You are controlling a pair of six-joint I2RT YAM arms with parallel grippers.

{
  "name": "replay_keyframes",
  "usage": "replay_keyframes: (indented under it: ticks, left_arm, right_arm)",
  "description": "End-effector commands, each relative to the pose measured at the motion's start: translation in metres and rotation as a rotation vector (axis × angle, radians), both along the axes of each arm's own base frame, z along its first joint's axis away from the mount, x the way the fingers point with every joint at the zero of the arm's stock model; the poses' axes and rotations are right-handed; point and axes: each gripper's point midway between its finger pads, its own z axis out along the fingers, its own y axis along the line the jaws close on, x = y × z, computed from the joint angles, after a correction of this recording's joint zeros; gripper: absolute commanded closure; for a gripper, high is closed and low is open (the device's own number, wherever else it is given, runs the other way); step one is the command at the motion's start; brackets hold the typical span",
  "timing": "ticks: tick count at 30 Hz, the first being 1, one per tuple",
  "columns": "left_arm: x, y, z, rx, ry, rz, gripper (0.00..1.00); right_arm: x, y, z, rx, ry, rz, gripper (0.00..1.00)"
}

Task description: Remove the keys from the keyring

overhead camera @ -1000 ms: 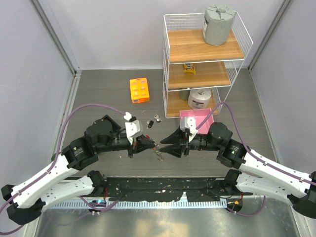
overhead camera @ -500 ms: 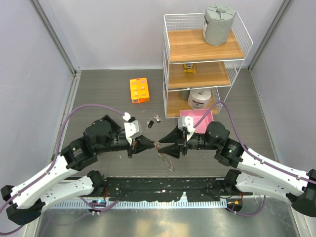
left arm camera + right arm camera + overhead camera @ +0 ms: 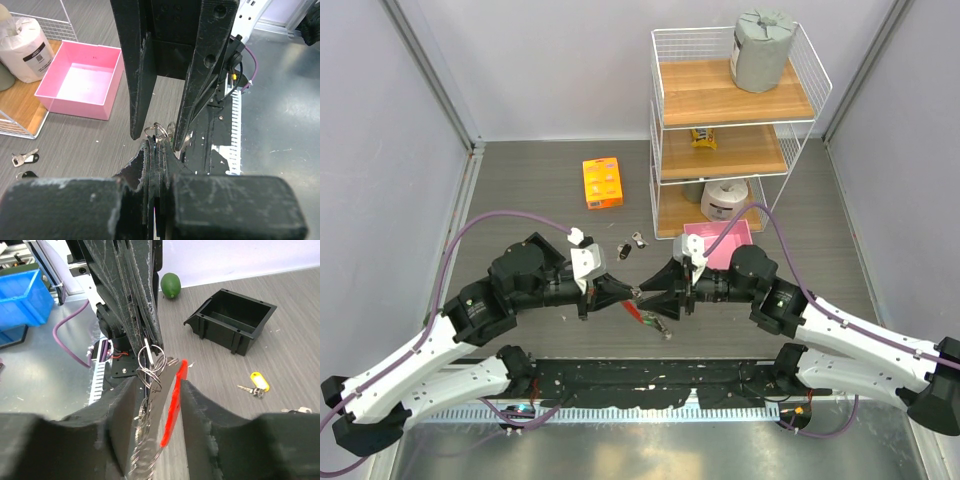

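Observation:
My left gripper [image 3: 624,293] is shut on the thin silvery keyring [image 3: 637,296] and holds it above the table. In the left wrist view its fingertips [image 3: 157,144] pinch the ring [image 3: 160,131]. My right gripper [image 3: 651,298] faces it, with open jaws on either side of the ring. In the right wrist view [image 3: 157,385] the red fob [image 3: 174,400] and a blurred bunch of keys [image 3: 145,420] hang between its fingers, and the ring [image 3: 154,362] sits at the left gripper's tip. Loose keys [image 3: 631,244] lie on the table behind, one with a yellow head [image 3: 256,382].
A pink tray [image 3: 720,243] sits right of the grippers, before a white wire shelf [image 3: 732,130] holding paper rolls. An orange box [image 3: 603,182] lies far left of the shelf. The right wrist view shows a black bin [image 3: 231,320] and a green avocado [image 3: 170,285].
My right gripper has moved left until its open jaws reach around the keyring at my left gripper's tip. The red fob and chain now hang lower between the grippers. The left arm has barely moved.

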Motion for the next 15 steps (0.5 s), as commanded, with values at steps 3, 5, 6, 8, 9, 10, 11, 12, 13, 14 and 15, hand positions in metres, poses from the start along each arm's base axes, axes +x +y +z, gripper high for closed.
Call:
replay_keyframes:
  ticks: [3,5,6,8,9,10,11,12,13,14,15]
  left_arm:
    - [-0.002,0.000,0.039,-0.106,-0.066,-0.013,1.00]
    - [-0.003,0.000,0.038,-0.106,-0.066,-0.013,1.00]
    - [-0.003,0.000,0.037,-0.103,-0.064,-0.011,1.00]
    - [-0.002,0.001,0.037,-0.100,-0.064,-0.010,1.00]
    - [-0.002,0.001,0.037,-0.100,-0.063,-0.006,1.00]
    - [-0.001,0.001,0.037,-0.097,-0.061,-0.003,1.00]
    - [-0.001,0.001,0.036,-0.092,-0.058,-0.002,1.00]
    - [-0.001,0.001,0.036,-0.091,-0.056,0.001,1.00]
    - [0.000,0.001,0.036,-0.087,-0.055,0.003,1.00]
    - [0.000,0.001,0.033,-0.078,-0.046,0.003,1.00]
    - [0.000,0.000,0.033,-0.074,-0.043,0.003,1.00]
  right_arm:
    - [0.000,0.002,0.035,0.079,-0.057,0.009,0.85]
    - [-0.001,0.002,0.035,0.075,-0.056,0.012,0.93]
    - [-0.002,0.001,0.036,0.076,-0.057,0.018,0.95]
    - [-0.003,0.000,0.037,0.076,-0.065,0.023,0.95]
    - [-0.004,0.000,0.036,0.073,-0.068,0.026,0.95]
    - [-0.005,-0.001,0.036,0.068,-0.068,0.030,0.95]
    - [-0.006,-0.001,0.035,0.064,-0.073,0.038,0.95]
    - [-0.006,-0.001,0.034,0.051,-0.076,0.041,0.95]
    - [-0.008,-0.001,0.033,0.042,-0.074,0.052,0.95]
    - [-0.009,-0.001,0.032,0.021,-0.074,0.059,0.95]
    - [-0.011,0.000,0.029,0.003,-0.077,0.072,0.95]
